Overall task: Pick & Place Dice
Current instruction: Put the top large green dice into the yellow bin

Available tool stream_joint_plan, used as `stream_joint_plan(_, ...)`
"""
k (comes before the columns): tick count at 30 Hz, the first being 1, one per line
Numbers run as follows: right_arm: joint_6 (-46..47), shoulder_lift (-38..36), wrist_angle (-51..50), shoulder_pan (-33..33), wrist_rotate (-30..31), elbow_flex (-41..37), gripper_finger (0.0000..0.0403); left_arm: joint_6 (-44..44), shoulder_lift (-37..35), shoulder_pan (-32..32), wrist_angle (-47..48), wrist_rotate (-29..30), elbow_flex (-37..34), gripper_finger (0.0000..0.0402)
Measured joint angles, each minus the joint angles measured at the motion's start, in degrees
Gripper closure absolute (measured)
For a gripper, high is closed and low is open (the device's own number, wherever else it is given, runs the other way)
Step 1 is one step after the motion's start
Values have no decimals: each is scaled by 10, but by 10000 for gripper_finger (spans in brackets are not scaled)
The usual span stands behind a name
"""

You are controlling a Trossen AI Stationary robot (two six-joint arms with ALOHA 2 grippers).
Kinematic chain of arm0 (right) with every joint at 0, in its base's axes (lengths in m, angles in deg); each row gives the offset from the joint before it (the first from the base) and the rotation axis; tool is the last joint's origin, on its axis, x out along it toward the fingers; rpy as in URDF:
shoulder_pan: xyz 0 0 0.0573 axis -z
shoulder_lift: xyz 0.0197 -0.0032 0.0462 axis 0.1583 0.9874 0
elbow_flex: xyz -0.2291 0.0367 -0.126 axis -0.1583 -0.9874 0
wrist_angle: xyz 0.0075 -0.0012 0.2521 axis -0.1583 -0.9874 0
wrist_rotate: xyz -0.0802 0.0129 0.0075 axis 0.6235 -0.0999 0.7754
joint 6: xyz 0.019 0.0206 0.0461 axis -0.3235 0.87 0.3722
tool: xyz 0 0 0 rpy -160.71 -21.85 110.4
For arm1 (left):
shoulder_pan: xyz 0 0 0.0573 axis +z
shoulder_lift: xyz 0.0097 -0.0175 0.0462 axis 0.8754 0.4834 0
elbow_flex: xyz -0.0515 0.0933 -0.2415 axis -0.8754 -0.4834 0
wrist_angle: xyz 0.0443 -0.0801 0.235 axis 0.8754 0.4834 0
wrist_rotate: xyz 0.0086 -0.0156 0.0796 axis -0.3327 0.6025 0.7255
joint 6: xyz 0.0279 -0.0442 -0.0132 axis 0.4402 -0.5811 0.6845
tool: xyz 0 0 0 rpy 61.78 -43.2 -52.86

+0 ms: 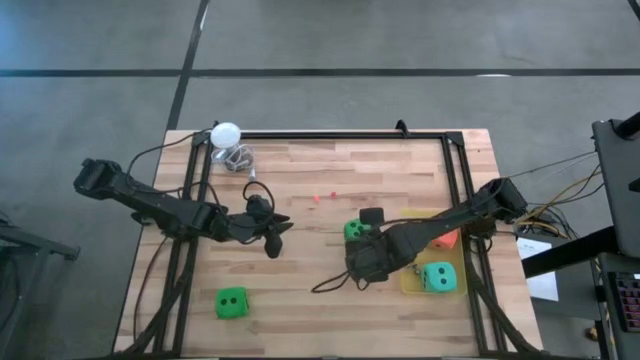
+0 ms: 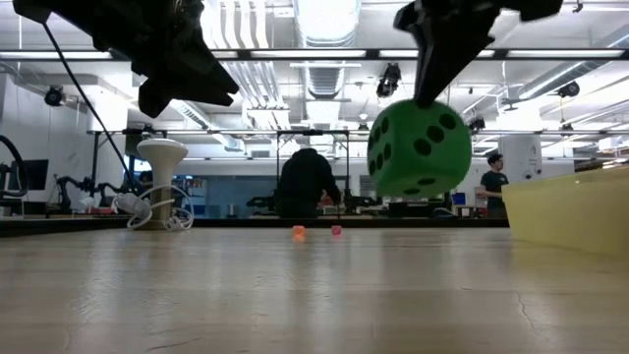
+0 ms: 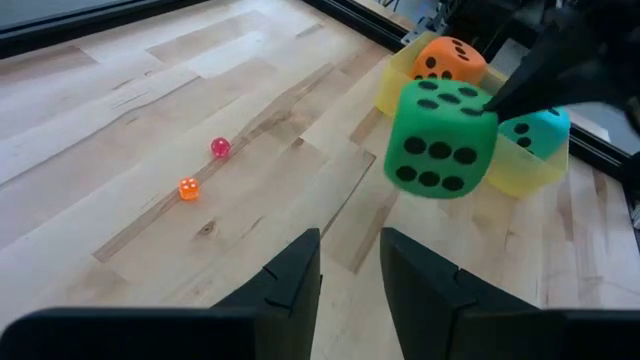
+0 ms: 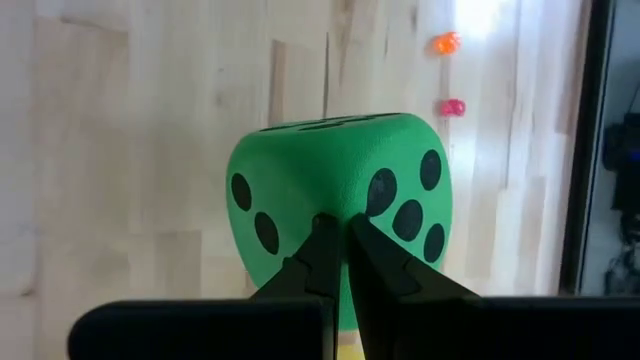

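The right gripper's [image 4: 338, 245] fingers pinch one green die [image 2: 419, 149] by its edge, lifted beside the yellow tray [image 1: 409, 281]. Four dice: teal [image 1: 438, 278] and orange [image 3: 449, 60] in the tray, another green [image 1: 231, 303] on the table [image 1: 320, 185]. The left gripper [image 3: 350, 262] hovers mid-table, empty and slightly parted; two tiny dice [image 3: 188, 188] and a white stand [image 1: 226, 134] lie farther off.

I see two green dice [image 1: 354, 231] [image 1: 231, 303], black-pipped; in the yellow tray [image 1: 412, 284], teal [image 1: 438, 278] and orange [image 1: 446, 238] ones.

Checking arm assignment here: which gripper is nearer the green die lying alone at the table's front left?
Left. The left gripper hangs over mid-table, up and right of that green die; the right gripper is farther right, pinching the other green die.
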Motion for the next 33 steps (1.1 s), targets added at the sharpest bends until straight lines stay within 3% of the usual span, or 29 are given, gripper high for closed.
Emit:
stream_joint_plan(8,107,-50,-93,-36,11,0,395,0,0,0,0,-1,0,289)
stream_joint_plan(17,291,-94,-230,-102,15,-13,395,0,0,0,0,-1,0,289)
stream_joint_plan(33,501,-165,-234,-191,-21,-172,395,0,0,0,1,-1,0,289)
